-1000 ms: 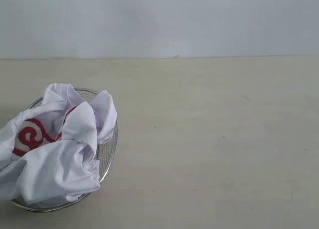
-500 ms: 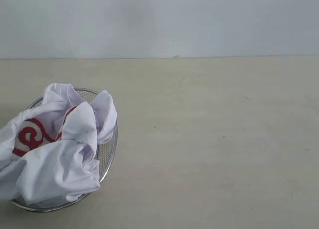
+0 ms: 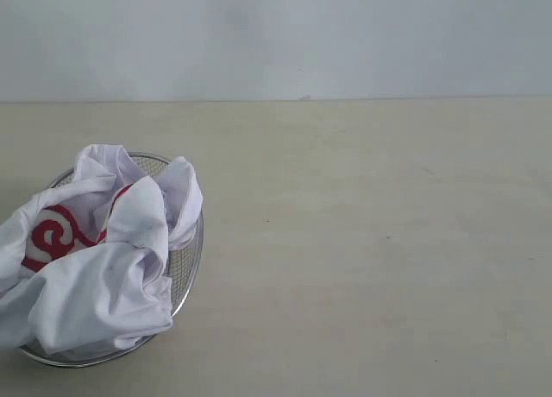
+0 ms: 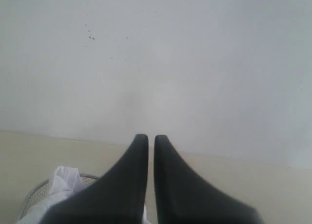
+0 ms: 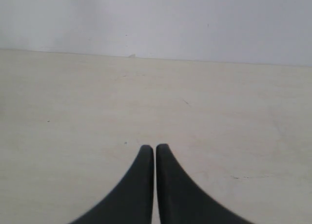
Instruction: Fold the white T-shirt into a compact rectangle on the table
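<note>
- While the white T-shirt (image 3: 99,259) lies crumpled in the round wire-mesh basket (image 3: 188,267) at the left of the table (image 3: 371,242), no fold is begun, and neither arm shows in the exterior view.
- The left gripper (image 4: 151,139) has its jaws pressed together, empty, near the basket. The right gripper (image 5: 155,148) is likewise closed on nothing, over bare tabletop.
- A pinch taken deep in the bunched cloth may catch the mesh, so the basket lifts or drags along.
- Grabbing a random fold instead of a hem or shoulder likely leaves the shirt twisted once laid out.
- Descending with the jaws closed would only push the cloth down.
</note>
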Controlling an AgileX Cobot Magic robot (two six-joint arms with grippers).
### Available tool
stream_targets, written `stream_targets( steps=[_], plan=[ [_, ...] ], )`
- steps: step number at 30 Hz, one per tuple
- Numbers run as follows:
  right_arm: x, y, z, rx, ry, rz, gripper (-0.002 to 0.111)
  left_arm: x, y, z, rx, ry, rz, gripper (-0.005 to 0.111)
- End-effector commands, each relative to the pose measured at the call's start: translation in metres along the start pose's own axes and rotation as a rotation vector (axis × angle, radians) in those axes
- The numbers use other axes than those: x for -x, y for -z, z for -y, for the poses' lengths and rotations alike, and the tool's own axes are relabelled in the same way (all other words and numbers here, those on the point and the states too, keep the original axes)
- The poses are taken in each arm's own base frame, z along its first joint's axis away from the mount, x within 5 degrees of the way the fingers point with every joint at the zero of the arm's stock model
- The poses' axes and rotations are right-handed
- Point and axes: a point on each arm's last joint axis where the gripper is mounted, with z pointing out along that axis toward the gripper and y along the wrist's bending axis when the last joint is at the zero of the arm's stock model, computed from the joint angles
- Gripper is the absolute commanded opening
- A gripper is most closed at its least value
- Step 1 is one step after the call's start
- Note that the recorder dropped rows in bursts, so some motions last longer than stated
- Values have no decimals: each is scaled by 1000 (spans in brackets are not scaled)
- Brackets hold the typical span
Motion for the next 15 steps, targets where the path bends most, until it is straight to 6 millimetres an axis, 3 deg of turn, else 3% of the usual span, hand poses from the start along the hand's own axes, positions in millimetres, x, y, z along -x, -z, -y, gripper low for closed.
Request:
stream_targets(
  steps=[1, 4, 7, 10, 15],
  plan=[
    [0, 0, 0, -5, 9, 6, 0, 6, 2, 2, -10, 5, 34, 5],
    [0, 0, 0, -5, 9, 6, 0, 18, -4, 5, 8, -20, -12, 5],
    [0, 0, 0, -5, 9, 6, 0, 31, -22, 7, 46, -88, -191, 5],
    [0, 0, 0, -5, 9, 6, 0, 43, -49, 7, 70, -188, -448, 5],
    [0, 0, 0, -5, 9, 6, 0, 48, -111, 13, -106, -261, -817, 5]
  ],
)
